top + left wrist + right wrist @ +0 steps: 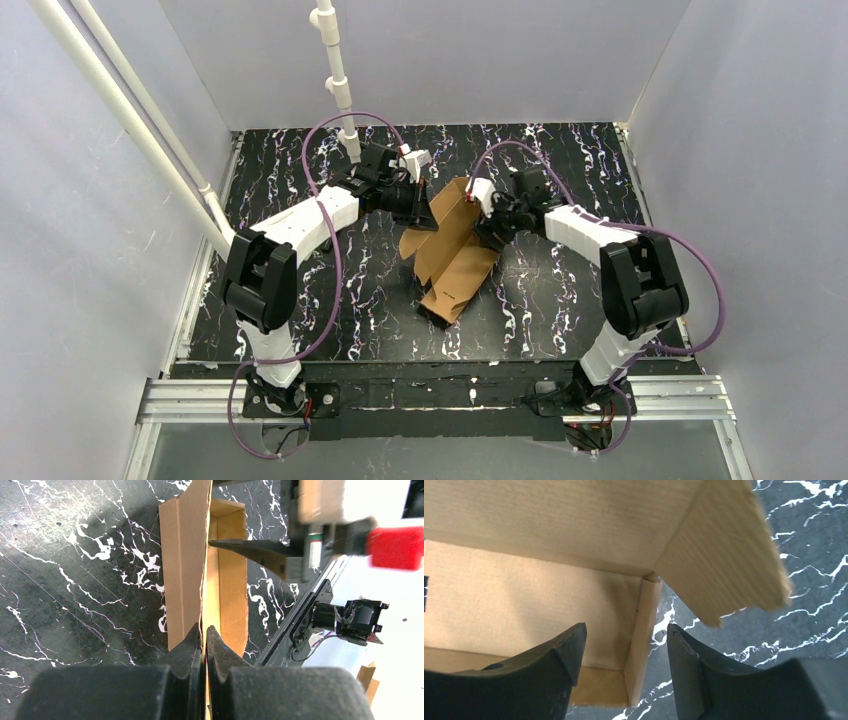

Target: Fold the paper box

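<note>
Box axis: the paper box (455, 255) runs from near-left to far-right.
Box look: plain brown, walls partly raised, open on top.
Left gripper (204, 628): clamped on a long wall.
Right gripper (626, 630): jaws wide, around an end wall.

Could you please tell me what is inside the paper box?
One finger of the right pincer reaches inside the paper box; the floor that shows is bare cardboard. The left pincer, shut on a wall, covers the end nearest it.

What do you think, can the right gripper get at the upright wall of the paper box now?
Probably yes: the right gripper is open, and the wall edge of the paper box shows between its fingers, with nothing else in the gap.
</note>
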Tool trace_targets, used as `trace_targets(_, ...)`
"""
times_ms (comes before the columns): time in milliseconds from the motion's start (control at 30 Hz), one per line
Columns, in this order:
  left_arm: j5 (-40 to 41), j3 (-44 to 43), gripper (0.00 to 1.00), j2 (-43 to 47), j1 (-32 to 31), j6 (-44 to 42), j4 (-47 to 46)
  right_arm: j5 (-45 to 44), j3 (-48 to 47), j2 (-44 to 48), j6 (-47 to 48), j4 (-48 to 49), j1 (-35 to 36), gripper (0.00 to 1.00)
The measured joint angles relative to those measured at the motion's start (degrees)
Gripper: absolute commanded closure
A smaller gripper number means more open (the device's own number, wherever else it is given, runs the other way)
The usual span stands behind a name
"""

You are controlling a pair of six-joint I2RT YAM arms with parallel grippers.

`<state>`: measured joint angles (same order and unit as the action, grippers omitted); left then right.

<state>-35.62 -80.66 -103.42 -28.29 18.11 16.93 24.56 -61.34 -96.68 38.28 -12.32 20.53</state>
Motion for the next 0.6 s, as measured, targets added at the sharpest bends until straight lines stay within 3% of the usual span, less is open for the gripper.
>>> trace_targets(200, -0.9, 0.0, 1.0, -0.1, 0.0, 0.6, -0.2, -6.4, 0.0, -2.7, 0.9, 0.9, 2.8, 0.54)
trace_targets(500, -0.9, -0.7, 1.0, -0.4, 0.0, 1.2, -0.4, -10.3, 0.0, -4.0, 0.2, 3.2, 2.6, 0.99)
trace_targets(600, -0.9, -1.1, 1.0, -0.4, 0.0, 1.2, 0.0, -10.4, 0.0, -4.0, -1.1, 3.7, 2.6, 0.99)
